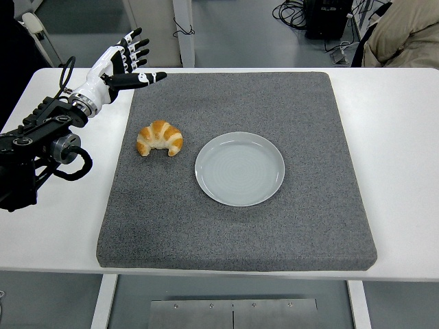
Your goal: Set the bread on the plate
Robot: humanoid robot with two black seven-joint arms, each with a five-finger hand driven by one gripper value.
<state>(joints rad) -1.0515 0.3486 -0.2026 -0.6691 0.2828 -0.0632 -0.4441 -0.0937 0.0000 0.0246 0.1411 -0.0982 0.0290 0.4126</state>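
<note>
plate [239, 168] empty; croissant [160, 138] beside; left robot hand [123, 63] spread

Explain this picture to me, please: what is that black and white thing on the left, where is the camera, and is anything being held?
The camera sits high on the robot, looking down over a white table. The black arm coming in from the left is the robot's own left arm, ending in a five-fingered left hand with white and black parts. Its fingers are spread and it holds nothing. The right arm is not in the picture. A grey mat covers most of the table. On it lie a croissant and, just to its right and apart from it, an empty pale plate. Part of a person shows at the top right corner.
</note>
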